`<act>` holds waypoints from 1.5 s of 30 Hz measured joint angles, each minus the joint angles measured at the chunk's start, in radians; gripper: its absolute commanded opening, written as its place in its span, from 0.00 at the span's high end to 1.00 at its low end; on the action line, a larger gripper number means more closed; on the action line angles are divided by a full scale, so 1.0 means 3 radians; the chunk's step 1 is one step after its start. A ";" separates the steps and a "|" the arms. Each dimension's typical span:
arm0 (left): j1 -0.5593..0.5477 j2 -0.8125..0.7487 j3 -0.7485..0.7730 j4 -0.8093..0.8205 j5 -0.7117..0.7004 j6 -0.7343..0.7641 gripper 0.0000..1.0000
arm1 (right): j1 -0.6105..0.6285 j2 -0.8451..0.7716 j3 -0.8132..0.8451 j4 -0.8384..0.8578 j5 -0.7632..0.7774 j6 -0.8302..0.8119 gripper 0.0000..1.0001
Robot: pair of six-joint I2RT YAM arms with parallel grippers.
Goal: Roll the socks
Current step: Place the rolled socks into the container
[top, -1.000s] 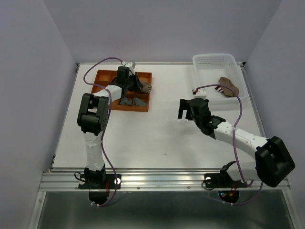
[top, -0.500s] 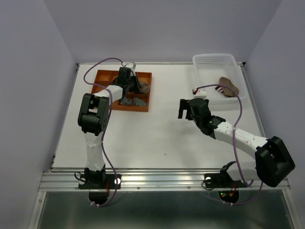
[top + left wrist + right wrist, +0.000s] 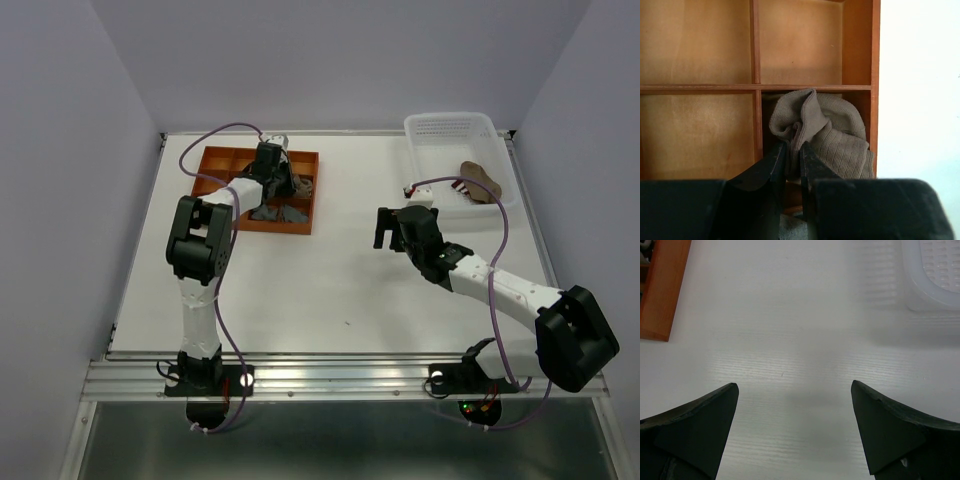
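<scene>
The orange wooden tray sits at the far left of the table, split into compartments. Over it, the left gripper is clenched on a fold of a grey-brown sock — the fingertips nearly meet, with the fabric pinched between them. That sock is bunched in a compartment along the tray's right edge, its bulk against the right wall. Another grey sock lies in the tray's near-right compartment. Right of the tray and well apart from it, the right gripper hangs over bare table with its jaws spread wide, holding nothing. Farther right of the tray stands a white basket — a tan sock lies inside.
</scene>
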 measured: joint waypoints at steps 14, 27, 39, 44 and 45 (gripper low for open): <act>-0.0123 0.0121 0.0319 -0.0412 -0.0477 -0.0083 0.61 | 0.0000 0.0000 0.0000 0.0000 0.0000 0.0000 0.00; -0.0196 0.0123 0.0418 -0.0601 -0.0551 -0.0092 0.54 | 0.0000 -0.0001 0.0000 0.0000 -0.0005 0.0000 0.00; -0.0231 0.0097 0.0698 -0.0949 -0.0596 -0.0117 0.38 | 0.0000 -0.0008 0.0000 0.0000 -0.0041 0.0000 0.00; -0.0248 0.0069 0.0774 -0.1034 -0.0595 -0.0123 0.37 | 0.0000 -0.0009 0.0000 0.0000 -0.0056 0.0000 0.00; -0.0248 0.0043 0.0774 -0.1068 -0.0596 -0.0123 0.37 | 0.0000 -0.0009 0.0000 0.0000 -0.0062 0.0000 0.00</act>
